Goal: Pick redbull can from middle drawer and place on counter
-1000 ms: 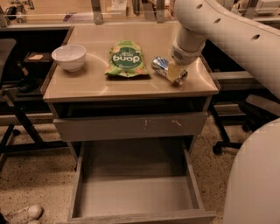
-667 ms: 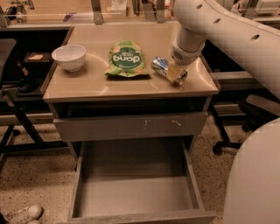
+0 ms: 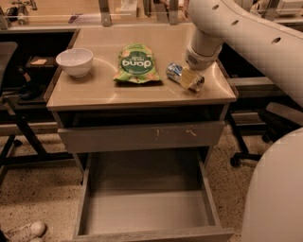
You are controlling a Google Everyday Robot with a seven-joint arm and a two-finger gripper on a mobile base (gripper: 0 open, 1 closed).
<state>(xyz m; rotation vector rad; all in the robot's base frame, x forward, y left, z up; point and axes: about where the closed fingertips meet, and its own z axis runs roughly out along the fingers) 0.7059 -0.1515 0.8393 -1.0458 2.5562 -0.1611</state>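
The redbull can (image 3: pixel 174 71) lies on its side on the beige counter (image 3: pixel 94 92), right of the green snack bag (image 3: pixel 137 64), one shiny end facing the bag. My gripper (image 3: pixel 192 79) reaches down from the white arm at the can's middle and covers that part, low over the counter near its right edge. The middle drawer (image 3: pixel 147 212) is pulled out wide below, and its bare grey floor has nothing on it.
A white bowl (image 3: pixel 75 61) stands at the counter's left. A grey drawer front with light scratches (image 3: pixel 142 136) sits slightly out above the open drawer. A bench with metal posts (image 3: pixel 105 12) runs behind. Chair bases stand at right (image 3: pixel 246 151) and left (image 3: pixel 14 142). A shoe (image 3: pixel 26 230) lies on the floor.
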